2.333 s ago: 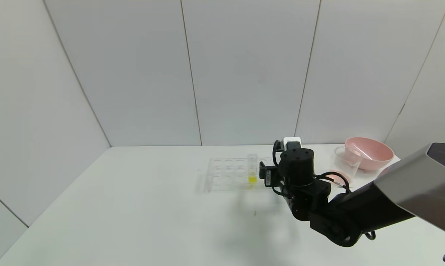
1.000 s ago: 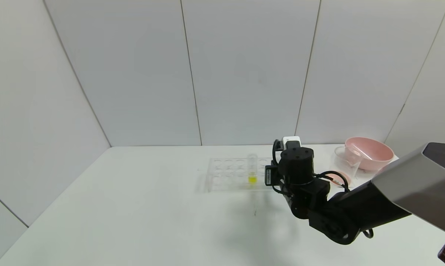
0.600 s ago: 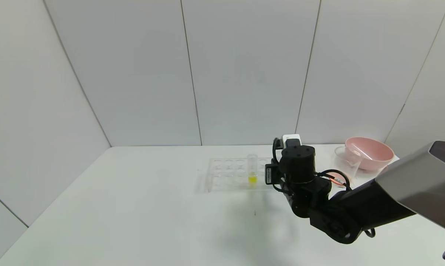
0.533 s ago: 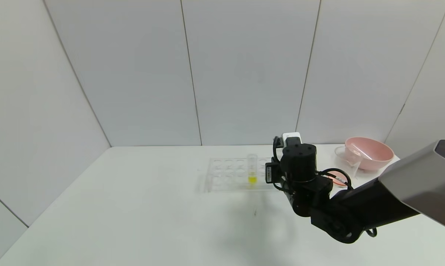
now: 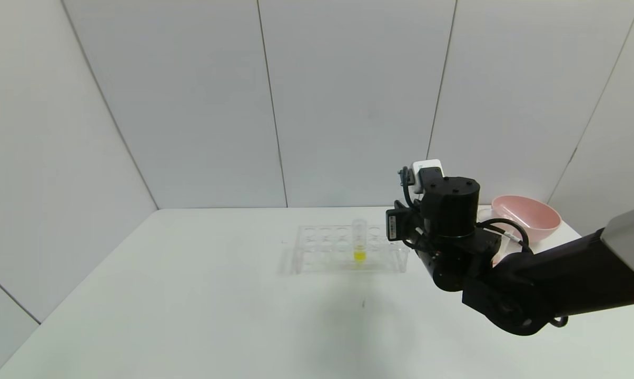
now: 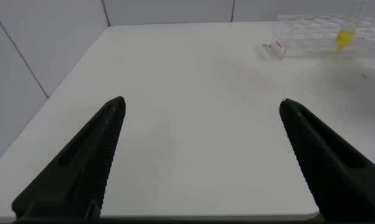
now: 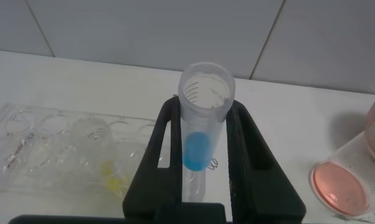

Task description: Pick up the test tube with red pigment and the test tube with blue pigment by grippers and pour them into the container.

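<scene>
The right arm has come up since a moment ago, lifting clear of the clear rack it was crouched over. Its right gripper is closed tight on the blue tube, which stands upright between the two black fingers, the blue liquid sitting low in the tube and its open mouth above the fingertips. From the head view the tube itself is hidden behind the black wrist. The beaker, with reddish liquid pooled in its bottom, stands on the counter off to the gripper's right, just beside the bowl and apart from the tube. The yellow tube stands upright in the rack. The left gripper hangs wide open and empty over bare counter, well away from the rack.
</scene>
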You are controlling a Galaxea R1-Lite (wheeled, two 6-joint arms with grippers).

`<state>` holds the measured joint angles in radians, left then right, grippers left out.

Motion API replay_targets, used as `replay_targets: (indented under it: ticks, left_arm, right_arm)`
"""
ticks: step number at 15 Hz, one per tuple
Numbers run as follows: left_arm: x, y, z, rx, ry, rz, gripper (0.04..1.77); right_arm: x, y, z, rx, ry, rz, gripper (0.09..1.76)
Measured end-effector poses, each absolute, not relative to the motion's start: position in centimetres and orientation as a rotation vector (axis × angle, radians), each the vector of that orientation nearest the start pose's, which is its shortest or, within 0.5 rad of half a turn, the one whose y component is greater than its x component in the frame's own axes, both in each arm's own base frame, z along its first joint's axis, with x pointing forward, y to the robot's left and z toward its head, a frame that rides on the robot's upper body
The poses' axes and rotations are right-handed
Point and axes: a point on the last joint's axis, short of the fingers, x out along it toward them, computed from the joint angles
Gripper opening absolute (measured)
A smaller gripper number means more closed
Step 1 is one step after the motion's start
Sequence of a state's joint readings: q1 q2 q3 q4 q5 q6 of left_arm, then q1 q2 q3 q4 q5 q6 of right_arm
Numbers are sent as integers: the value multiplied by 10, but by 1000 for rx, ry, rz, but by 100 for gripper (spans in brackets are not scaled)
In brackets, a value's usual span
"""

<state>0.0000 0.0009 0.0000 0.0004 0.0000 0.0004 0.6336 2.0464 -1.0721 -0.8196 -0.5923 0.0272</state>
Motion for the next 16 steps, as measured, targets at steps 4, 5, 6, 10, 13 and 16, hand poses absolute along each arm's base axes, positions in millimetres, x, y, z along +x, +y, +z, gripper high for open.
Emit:
replay_targets:
  ticks: [4, 5, 6, 10, 13, 16]
  left_arm:
    - [-23, 0, 75, 0, 1, 0, 176]
    - [-23, 0, 75, 0, 1, 0, 176]
    - [-23, 0, 75, 0, 1, 0, 176]
    - [-23, 0, 75, 0, 1, 0, 176]
    - [-23, 0, 75, 0, 1, 0, 176]
    - [-23, 0, 75, 0, 1, 0, 176]
  right_arm:
    - [323, 223, 156, -51, 113, 40, 48]
    - [323, 222, 158, -50, 110, 41, 48]
    - [322, 222, 158, -49, 110, 42, 48]
    - [320, 222, 159, -46, 106, 41, 48]
    - [316, 221, 161, -46, 109, 47, 48]
    - [307, 212, 164, -44, 121, 118, 48]
